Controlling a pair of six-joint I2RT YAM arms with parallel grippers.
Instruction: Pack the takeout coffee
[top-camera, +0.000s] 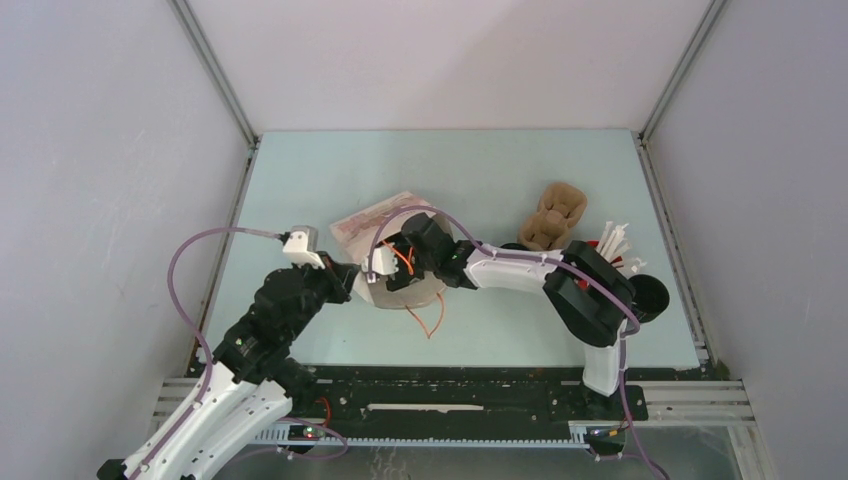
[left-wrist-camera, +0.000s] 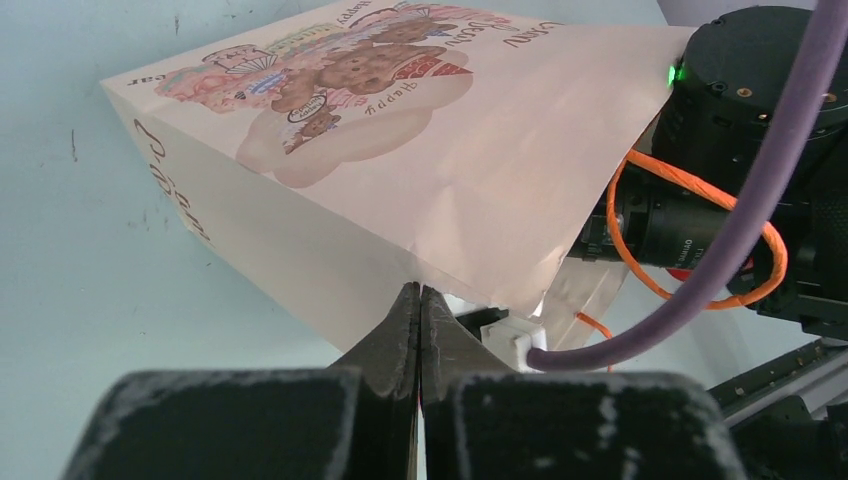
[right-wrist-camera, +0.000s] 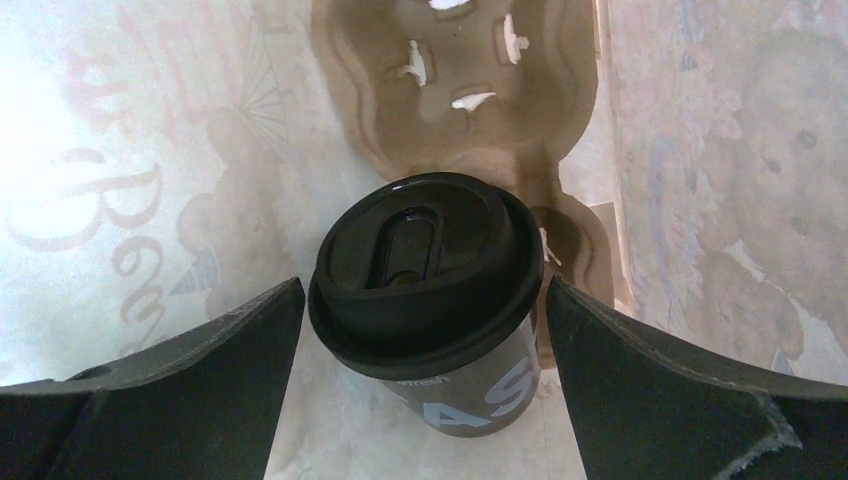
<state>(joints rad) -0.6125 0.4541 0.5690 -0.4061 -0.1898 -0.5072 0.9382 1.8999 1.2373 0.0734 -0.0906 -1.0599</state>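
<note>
White-black arms (top-camera: 505, 268), purple cables (left-wrist-camera: 770, 170) (one orange wire (left-wrist-camera: 700, 185)), black, perhaps rubbery fingers (right-wrist-camera: 180, 370).

Paper bag (top-camera: 375, 221) — pulp carrier (top-camera: 549, 215) rightward

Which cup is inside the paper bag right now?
The black lidded cup, framed by the open right hand, with the bag walls around it. The red cup holding white sticks stands outside on the table.
</note>
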